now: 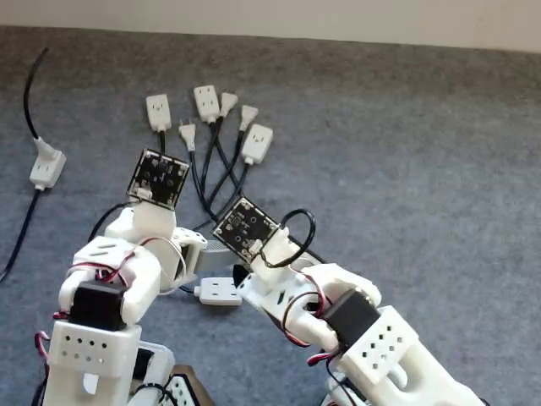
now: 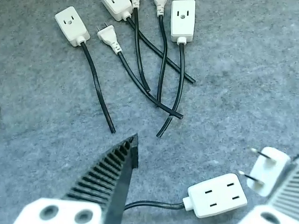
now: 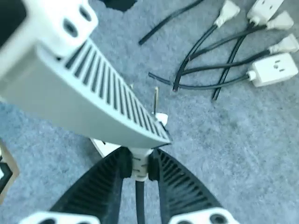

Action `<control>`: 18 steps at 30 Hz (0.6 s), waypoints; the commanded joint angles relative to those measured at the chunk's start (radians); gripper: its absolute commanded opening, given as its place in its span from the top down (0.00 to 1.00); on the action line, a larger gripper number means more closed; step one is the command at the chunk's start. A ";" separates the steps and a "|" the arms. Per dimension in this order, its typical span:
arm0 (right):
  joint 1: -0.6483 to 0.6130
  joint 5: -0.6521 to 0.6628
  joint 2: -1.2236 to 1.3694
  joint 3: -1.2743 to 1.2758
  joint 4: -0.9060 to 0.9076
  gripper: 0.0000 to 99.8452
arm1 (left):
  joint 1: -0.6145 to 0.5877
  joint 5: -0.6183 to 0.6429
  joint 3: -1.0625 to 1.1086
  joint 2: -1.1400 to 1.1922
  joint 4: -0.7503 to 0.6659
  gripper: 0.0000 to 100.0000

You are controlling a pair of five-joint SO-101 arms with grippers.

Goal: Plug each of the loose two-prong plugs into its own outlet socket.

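A white outlet socket (image 1: 218, 292) lies on the grey carpet between the two arms. In the left wrist view this socket (image 2: 217, 195) sits between a black finger (image 2: 112, 177) and a pale ribbed finger (image 2: 286, 196) of my left gripper (image 2: 210, 158), which is open and empty, well above the carpet. My right gripper (image 3: 139, 168) is shut on a white two-prong plug (image 3: 159, 119). The plug's prongs (image 2: 250, 163) point past the socket, well above the carpet, and are not inserted. The plug's black cord runs back beneath the right gripper.
Farther out lie three loose sockets (image 1: 158, 112) (image 1: 206, 102) (image 1: 257, 142) and three loose plugs (image 1: 187, 133) (image 1: 228, 103) (image 1: 248, 114) with their black cords fanned together. A joined plug and socket (image 1: 46, 165) lie at the far left. A brown box corner (image 1: 193, 391) is at the near edge.
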 commanded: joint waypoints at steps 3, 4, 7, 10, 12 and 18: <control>-0.004 0.038 -0.024 -0.185 0.122 0.99 | -0.033 -0.012 0.018 0.007 -0.046 0.56; 0.013 0.048 -0.024 -0.206 0.137 0.99 | -0.033 -0.012 0.018 0.007 -0.046 0.56; 0.058 0.049 -0.022 -0.263 0.166 0.99 | -0.031 -0.012 0.019 0.007 -0.043 0.56; 0.059 0.049 -0.022 -0.289 0.188 0.99 | -0.030 -0.012 0.033 0.007 -0.048 0.56; 0.059 0.049 -0.022 -0.295 0.188 0.99 | -0.030 -0.012 0.047 0.007 -0.048 0.56; 0.059 0.049 -0.021 -0.289 0.188 0.99 | -0.030 -0.012 0.050 0.007 -0.048 0.56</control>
